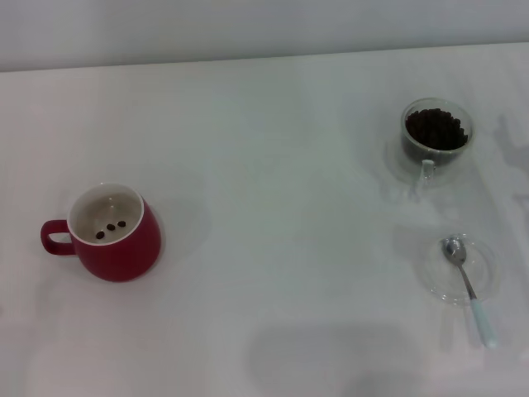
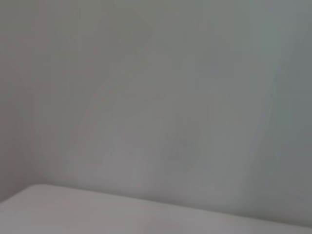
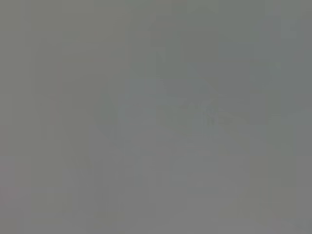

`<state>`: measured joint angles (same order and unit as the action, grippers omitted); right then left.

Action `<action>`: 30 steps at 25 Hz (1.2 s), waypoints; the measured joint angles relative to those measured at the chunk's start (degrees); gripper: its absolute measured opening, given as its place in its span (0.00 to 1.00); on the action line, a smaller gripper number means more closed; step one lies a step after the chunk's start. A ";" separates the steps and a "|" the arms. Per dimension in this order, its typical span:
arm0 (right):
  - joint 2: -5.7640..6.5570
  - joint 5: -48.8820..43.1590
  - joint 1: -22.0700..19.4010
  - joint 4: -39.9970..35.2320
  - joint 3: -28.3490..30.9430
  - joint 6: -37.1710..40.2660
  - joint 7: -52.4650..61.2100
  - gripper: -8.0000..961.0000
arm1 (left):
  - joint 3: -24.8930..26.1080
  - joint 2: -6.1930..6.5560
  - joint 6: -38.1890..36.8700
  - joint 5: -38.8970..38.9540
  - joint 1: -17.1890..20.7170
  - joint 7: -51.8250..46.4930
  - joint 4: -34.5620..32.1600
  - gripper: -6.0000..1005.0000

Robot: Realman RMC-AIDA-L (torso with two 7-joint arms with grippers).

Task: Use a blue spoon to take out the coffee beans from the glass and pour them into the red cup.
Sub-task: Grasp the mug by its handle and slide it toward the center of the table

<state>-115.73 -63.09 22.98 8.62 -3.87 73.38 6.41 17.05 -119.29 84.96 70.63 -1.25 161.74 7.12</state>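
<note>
The red cup [image 1: 111, 238] stands at the left of the white table, handle pointing left, with three coffee beans [image 1: 110, 227] on its white bottom. At the far right stands the glass [image 1: 436, 139], filled with a dark heap of coffee beans [image 1: 436, 129]. Nearer the front right lies the blue spoon [image 1: 469, 289], its silver bowl resting on a clear saucer [image 1: 488, 273] and its pale blue handle reaching off the saucer toward the table's front. Neither gripper shows in any view; both wrist views show only blank grey-white surface.
The white table [image 1: 273, 207] stretches between the cup and the glass. Its far edge meets a pale wall at the top of the head view.
</note>
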 joint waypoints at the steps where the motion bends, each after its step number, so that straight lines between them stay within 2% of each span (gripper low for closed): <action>1: 0.00 -0.01 0.10 -0.14 0.00 -0.04 0.00 0.91 | 0.00 -0.01 0.04 -0.67 0.13 0.00 -0.14 0.87; 5: -0.04 -0.01 0.57 -0.60 0.00 -0.25 0.00 0.91 | 0.00 0.02 -0.06 -2.73 0.03 -0.01 -0.53 0.87; 9: -0.04 -0.24 0.77 -0.62 0.00 -0.31 0.00 0.91 | 0.00 0.03 -2.16 -6.85 -2.71 -0.02 -1.50 0.87; 10: -0.02 -0.25 0.77 -0.63 0.00 -0.31 0.00 0.91 | 0.00 0.02 -5.86 -8.75 -5.74 -0.02 -1.55 0.87; 17: 0.11 0.07 0.25 -1.17 0.02 -0.31 0.05 0.91 | 0.00 0.02 -12.93 -10.23 -10.80 -0.03 -1.48 0.87; 30: -0.02 0.08 0.71 -1.35 0.09 -0.16 0.38 0.91 | 0.16 0.11 -15.86 -12.01 -13.52 -0.03 -1.99 0.87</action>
<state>-115.75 -63.01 23.69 7.27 -3.78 73.22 6.79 17.22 -119.18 69.10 58.62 -14.77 161.71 5.13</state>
